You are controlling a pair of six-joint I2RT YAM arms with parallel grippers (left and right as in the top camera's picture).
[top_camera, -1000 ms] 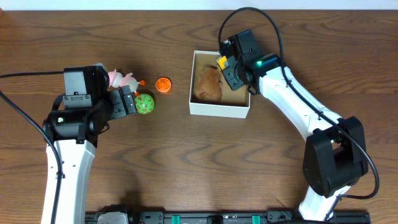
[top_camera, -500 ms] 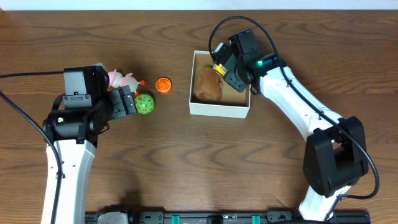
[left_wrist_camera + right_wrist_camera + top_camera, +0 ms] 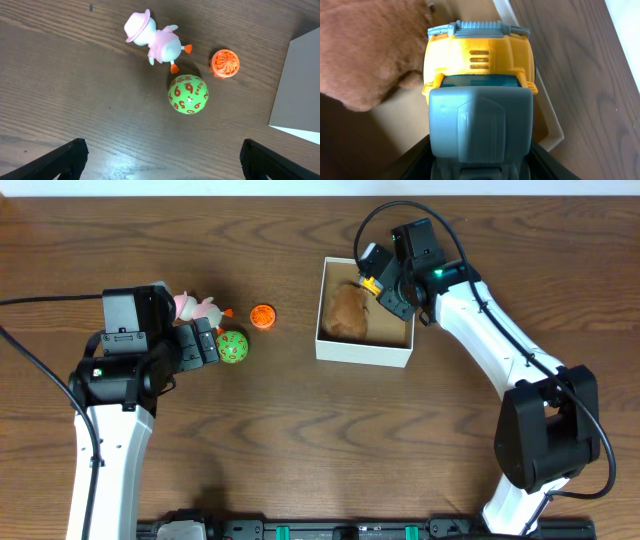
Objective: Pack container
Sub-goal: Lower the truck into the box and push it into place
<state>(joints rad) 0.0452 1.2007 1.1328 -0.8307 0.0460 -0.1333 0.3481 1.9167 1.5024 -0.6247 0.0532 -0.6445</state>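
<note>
Container (image 3: pixel 365 353), a square white box with a tan inside, sits right of centre toward the table's far side, with a brown plush toy (image 3: pixel 346 312) in its left half. The right gripper (image 3: pixel 372 283) grips a yellow and grey toy truck (image 3: pixel 477 60) just beside the plush. At far left, the left gripper (image 3: pixel 205 340) is spread wide and empty near a green ball (image 3: pixel 188 94), a pink duck (image 3: pixel 157 40) and an orange toy (image 3: pixel 224 63).

The container (image 3: pixel 363 352) sits right of centre, a plush toy (image 3: pixel 345 315) in its left half and a toy truck (image 3: pixel 477 55) over its rear right. Left of it lie a disc (image 3: pixel 263 316), then a ball (image 3: pixel 232 347), with a duck figure (image 3: pixel 203 308) behind the ball
</note>
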